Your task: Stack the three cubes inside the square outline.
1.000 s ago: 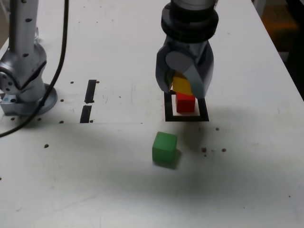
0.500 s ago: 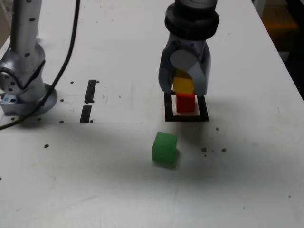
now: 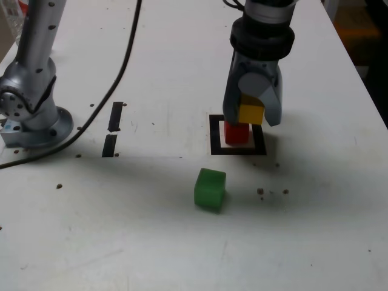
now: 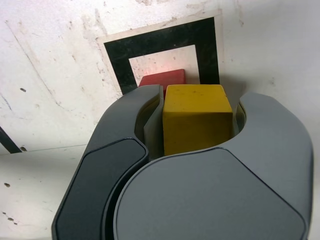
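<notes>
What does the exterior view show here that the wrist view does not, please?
Only the exterior view shows the small green cube lying outside the frame on the white table, the two short black strips and the arm's grey base. Only the wrist view shows, close up, the tool's dark inner pads against the cube's sides. Both show the grey tool shut on the small yellow cube, above the small red cube in the thick black square outline.

arm [image 3: 262, 36] upright | jaws pointing down | clamped on yellow cube [image 3: 250, 113]
</notes>
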Controlling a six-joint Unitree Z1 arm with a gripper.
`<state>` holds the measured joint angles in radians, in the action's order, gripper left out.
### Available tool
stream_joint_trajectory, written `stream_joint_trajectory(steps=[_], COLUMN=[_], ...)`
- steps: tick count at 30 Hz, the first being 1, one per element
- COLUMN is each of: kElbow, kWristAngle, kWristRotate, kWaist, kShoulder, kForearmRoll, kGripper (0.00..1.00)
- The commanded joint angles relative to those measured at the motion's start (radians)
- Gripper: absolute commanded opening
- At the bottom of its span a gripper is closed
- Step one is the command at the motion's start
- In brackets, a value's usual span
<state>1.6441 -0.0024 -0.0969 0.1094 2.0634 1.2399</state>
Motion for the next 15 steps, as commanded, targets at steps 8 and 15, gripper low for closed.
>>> stream_joint_trajectory(steps=[8, 15], kElbow=[-0.031, -0.061], kWristAngle=[-0.002, -0.003], kWristRotate=[-0.001, 0.0], kWaist=[-0.005, -0.005], kShoulder=[-0.019, -0.043], kForearmRoll=[-0.007, -0.015], kGripper=[0.1, 0.1])
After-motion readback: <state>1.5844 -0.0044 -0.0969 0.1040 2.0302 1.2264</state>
